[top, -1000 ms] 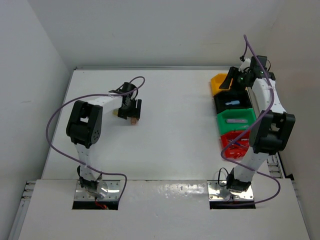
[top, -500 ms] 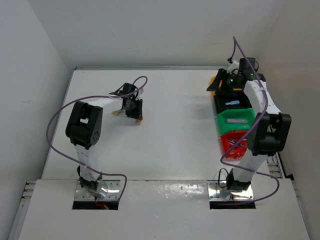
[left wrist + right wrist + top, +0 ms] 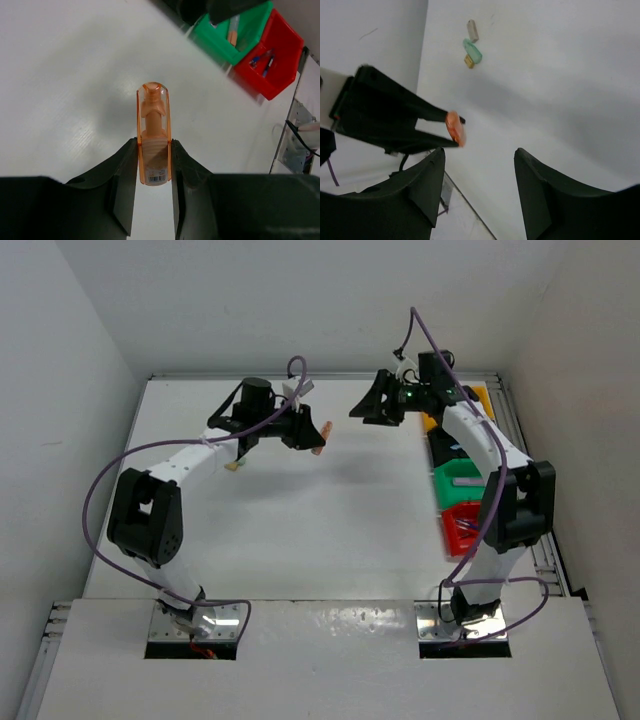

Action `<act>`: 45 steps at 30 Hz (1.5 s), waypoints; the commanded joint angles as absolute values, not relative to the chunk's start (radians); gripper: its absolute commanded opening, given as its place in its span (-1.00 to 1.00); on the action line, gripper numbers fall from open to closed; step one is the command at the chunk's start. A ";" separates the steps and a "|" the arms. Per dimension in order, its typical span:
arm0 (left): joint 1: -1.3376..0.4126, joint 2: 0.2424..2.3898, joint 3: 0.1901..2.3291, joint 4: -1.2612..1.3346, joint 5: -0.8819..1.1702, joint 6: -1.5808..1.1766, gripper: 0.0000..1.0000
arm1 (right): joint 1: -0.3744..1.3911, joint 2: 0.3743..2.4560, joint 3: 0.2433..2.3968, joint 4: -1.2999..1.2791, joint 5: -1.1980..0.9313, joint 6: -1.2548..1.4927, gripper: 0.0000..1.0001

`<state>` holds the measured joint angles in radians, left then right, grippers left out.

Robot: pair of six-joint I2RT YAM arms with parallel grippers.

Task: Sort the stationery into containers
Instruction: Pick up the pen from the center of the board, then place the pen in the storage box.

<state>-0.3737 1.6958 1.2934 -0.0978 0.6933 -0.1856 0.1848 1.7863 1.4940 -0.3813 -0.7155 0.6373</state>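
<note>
My left gripper (image 3: 312,430) is shut on a chunky orange marker (image 3: 321,434) and holds it in the air over the far middle of the table. In the left wrist view the marker (image 3: 154,132) sticks out forward from between the fingers (image 3: 125,180). My right gripper (image 3: 362,410) is open and empty, facing the left one a short gap away. In the right wrist view the marker (image 3: 455,128) shows just beyond my open gripper (image 3: 479,151). The yellow (image 3: 479,394), black (image 3: 444,448), green (image 3: 458,483) and red (image 3: 462,530) bins stand in a row at the right edge.
A green marker (image 3: 473,51), a small grey piece (image 3: 473,30) and a yellowish piece (image 3: 469,61) lie together on the table's left side, showing from above as a small item (image 3: 232,466). The red bin (image 3: 275,55) holds thin pens; the green bin (image 3: 245,37) holds a pale item.
My left gripper has risen from the table and swung right to the middle with the orange marker. My right gripper has moved left, away from the bins, towards it.
</note>
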 commanded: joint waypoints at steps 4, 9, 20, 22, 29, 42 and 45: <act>-0.416 1.657 1.338 -0.080 0.716 -0.124 -0.96 | 0.235 1.833 1.617 -0.301 -0.744 0.710 0.15; -0.451 1.641 1.345 -0.081 0.658 -0.091 -0.96 | 0.250 1.848 1.608 -0.302 -0.745 0.703 0.14; -0.477 1.661 1.399 -0.089 0.615 -0.086 -0.97 | 0.319 1.819 1.549 -0.396 -0.680 0.597 0.04; -0.479 1.667 1.408 -0.089 0.611 -0.086 -0.97 | 0.321 1.821 1.546 -0.394 -0.678 0.598 -0.11; -0.479 1.667 1.419 -0.109 0.559 -0.094 0.23 | 0.305 1.815 1.555 -0.373 -0.692 0.609 -0.96; -0.276 1.694 1.451 -0.447 0.209 -0.115 1.00 | -0.219 1.753 1.532 -0.551 -0.546 0.422 -1.00; -0.255 1.655 1.381 -0.388 0.118 -0.121 1.00 | -0.288 1.781 1.537 -0.592 -0.500 0.348 -1.00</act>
<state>-0.2619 1.7100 1.4281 -0.3813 0.2459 -0.1143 -0.2787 1.8179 1.5394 -0.5259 -0.5526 0.4496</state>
